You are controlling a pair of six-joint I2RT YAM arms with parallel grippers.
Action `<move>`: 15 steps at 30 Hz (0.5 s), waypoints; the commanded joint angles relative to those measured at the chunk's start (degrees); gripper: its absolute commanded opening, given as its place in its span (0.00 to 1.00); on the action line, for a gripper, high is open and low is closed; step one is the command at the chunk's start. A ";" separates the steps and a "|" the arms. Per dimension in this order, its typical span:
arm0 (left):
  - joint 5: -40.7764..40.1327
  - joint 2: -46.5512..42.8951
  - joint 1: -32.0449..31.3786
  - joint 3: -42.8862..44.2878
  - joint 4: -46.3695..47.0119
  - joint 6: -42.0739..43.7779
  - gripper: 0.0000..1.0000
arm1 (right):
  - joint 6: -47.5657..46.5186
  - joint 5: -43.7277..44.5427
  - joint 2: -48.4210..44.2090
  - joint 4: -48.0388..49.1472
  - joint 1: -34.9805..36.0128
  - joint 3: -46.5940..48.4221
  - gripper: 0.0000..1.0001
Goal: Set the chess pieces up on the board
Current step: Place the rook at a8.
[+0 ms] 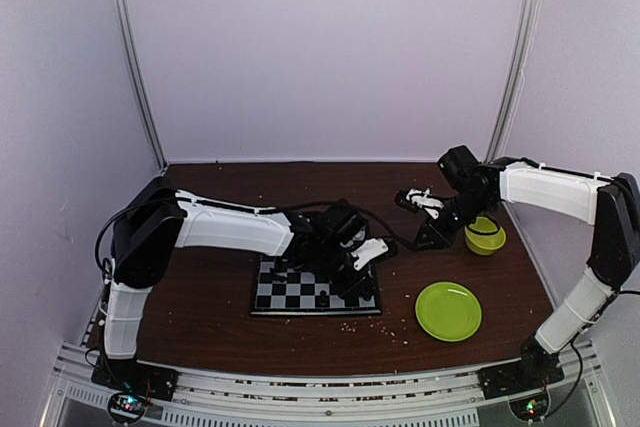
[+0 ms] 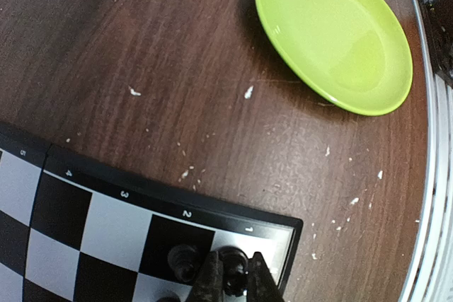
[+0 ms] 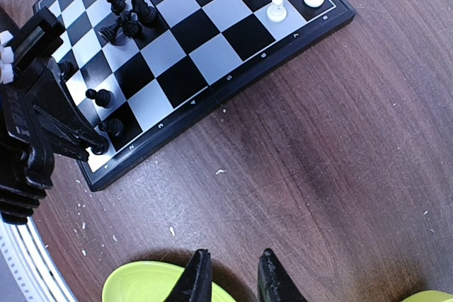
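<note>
A black piece [image 2: 231, 265] is being set on the board [image 1: 275, 292]. It is grasped by the left tool [image 2: 236, 289] over the corner square that faces the green plate [image 1: 448, 310]. Whether its base already touches the square cannot be told. A second black piece [image 2: 185, 259] stands on the neighbouring square.

The step is judged to be placement at the board's edge. Next, the piece needs to be settled upright in the middle of its square. The fingers then need to be parted gently, so that the neighbour is not tipped.

The right tool [image 3: 233, 256] is narrowly parted and empty, over bare worktop between board and plate.

The board lies about halfway back on the worktop, a little left of middle. Black pieces [image 3: 127, 19] are bunched unsorted toward one end, and a few white pieces [image 3: 277, 8] stand at the other. Much of the setting up is judged undone.
</note>
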 commanded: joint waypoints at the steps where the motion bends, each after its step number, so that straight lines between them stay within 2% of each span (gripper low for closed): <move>1: 0.51 -1.11 -0.31 -0.13 -0.72 0.86 0.04 | -0.34 -0.58 0.36 -0.75 -0.30 1.68 0.23; 15: 0.15 -2.54 -0.84 -2.15 0.21 0.32 0.04 | -0.42 -0.75 0.49 -0.94 -0.38 1.74 0.24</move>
